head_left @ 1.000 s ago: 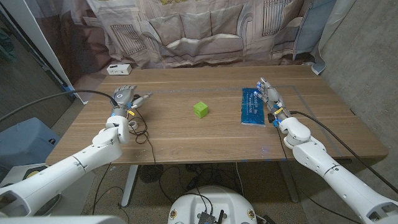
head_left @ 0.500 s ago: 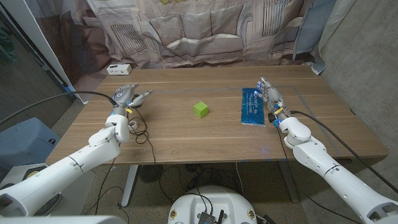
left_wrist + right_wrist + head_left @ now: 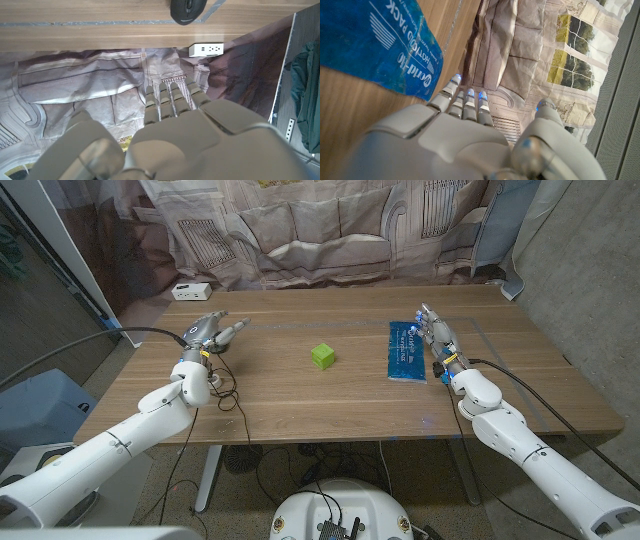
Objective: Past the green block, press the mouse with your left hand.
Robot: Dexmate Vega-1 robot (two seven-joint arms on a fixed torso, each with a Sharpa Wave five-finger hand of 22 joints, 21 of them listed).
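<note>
The left hand [image 3: 208,332] hovers open-fingered, holding nothing, near the mouse [image 3: 188,10]. The press looks not yet made. The green block [image 3: 322,356] sits well apart.

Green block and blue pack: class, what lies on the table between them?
Nothing. In the head view, bare wood separates the green block from the blue pack; neither hand reaches into that stretch.

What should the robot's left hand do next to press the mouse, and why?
Probably lower the left hand straight down onto the mouse. The hand seems raised just over it, fingers apart and holding nothing. The green block sits off to the side, out of the way.
</note>
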